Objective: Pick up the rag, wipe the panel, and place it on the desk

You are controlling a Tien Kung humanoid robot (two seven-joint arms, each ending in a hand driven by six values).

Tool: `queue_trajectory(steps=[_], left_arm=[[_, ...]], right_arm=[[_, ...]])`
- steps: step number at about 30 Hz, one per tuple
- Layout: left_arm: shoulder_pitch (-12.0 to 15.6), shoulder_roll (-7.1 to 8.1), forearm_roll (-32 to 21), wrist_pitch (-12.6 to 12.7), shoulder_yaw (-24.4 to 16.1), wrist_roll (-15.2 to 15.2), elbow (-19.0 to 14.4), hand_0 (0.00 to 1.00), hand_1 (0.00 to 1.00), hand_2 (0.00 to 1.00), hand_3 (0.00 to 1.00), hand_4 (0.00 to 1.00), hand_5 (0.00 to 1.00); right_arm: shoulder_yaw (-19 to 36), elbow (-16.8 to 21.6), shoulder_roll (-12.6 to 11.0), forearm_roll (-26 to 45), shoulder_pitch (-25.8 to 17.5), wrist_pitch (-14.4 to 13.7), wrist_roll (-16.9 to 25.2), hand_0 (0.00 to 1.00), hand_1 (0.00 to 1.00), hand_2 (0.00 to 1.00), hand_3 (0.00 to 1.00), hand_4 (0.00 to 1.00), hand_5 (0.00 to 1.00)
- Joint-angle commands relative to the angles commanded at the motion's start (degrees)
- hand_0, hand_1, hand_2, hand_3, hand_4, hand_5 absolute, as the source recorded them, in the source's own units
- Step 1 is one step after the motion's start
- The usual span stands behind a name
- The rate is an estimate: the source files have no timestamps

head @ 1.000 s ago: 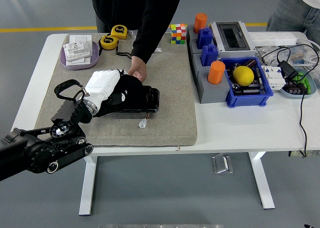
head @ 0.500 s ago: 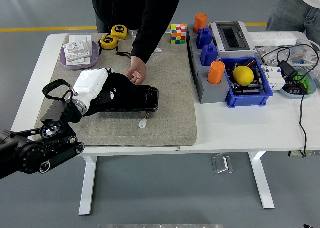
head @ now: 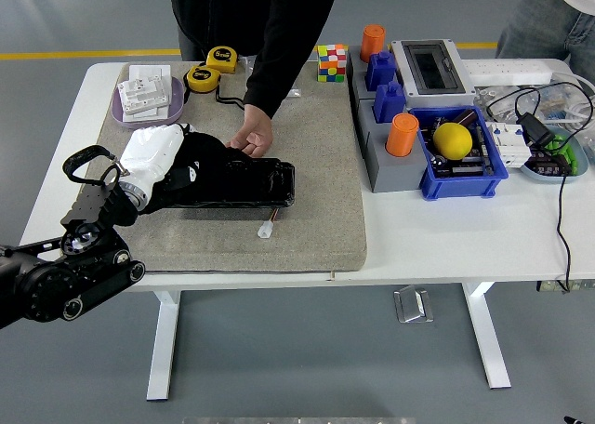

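Rag (head: 149, 152), black and bunched, sits under the left hand (head: 181, 171) at the left end of the black panel (head: 244, 183), which lies flat on the grey felt mat (head: 316, 201) covering the white table (head: 446, 247). The hand's fingers are closed on the cloth. Compared with a second ago, hand and rag have slid leftward along the panel: the cloth was then near the panel's middle-left, beside the person's hand (head: 249, 141), and it now overhangs the panel's left end, still close to that hand. The left arm has drawn back toward the picture's left edge with it. The person's hand has stayed at the panel's far edge, fingertips touching it, sleeve reaching in from the top. The panel itself has not shifted. A small clear piece (head: 267, 228) lies on the mat just in front of the panel, unmoved. Two yellow tape measures (head: 203, 77) and a lilac tray (head: 147, 106) rest beyond the rag. The right hand does not show.
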Motion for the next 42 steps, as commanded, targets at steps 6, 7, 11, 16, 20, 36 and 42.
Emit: queue_trajectory(steps=[6,7,11,16,20,36,42], left_arm=[[1.41,1.33,0.39,0.04,-2.26,-0.17,0.19,0.192,0.12,0.494,0.481,0.265,0.002],[1.69,1.61,0.48,0.05,-2.57,-0.2,0.25,0.192,0.12,0.494,0.481,0.265,0.002],[2.85,2.46,0.87,0.04,-3.89,-0.27,0.59,0.192,0.12,0.494,0.481,0.265,0.002],[4.23,3.33,1.39,0.07,-5.13,-0.42,0.67,0.193,0.12,0.494,0.481,0.263,0.002],[5.3,3.77,1.68,0.1,-6.56,-0.44,0.92,0.193,0.12,0.494,0.481,0.263,0.002],[7.44,5.14,2.29,0.45,-10.24,-0.66,1.95,0.194,0.121,0.494,0.482,0.261,0.002],[8.82,5.34,2.17,0.95,-11.96,-1.23,2.73,0.195,0.125,0.494,0.481,0.259,0.002]], right_arm=[[0.42,-0.01,0.06,-0.16,-0.05,-0.01,0.0,0.758,0.567,0.7,0.596,0.998,0.545],[0.52,0.0,0.06,-0.21,-0.06,-0.02,-0.01,0.758,0.567,0.7,0.596,0.998,0.545],[0.62,-0.03,-0.01,-0.24,-0.12,0.0,-0.1,0.758,0.567,0.7,0.596,0.998,0.545],[0.79,-0.01,0.0,-0.32,-0.16,-0.05,-0.12,0.758,0.566,0.7,0.596,0.998,0.545],[0.75,0.01,0.0,-0.31,-0.24,-0.03,-0.16,0.756,0.566,0.701,0.596,0.998,0.544],[0.9,-0.06,0.21,-0.54,-0.45,0.06,-0.26,0.757,0.567,0.7,0.595,0.998,0.542],[1.06,-0.02,0.27,-0.61,-0.52,0.05,-0.24,0.756,0.567,0.7,0.596,0.998,0.543]])
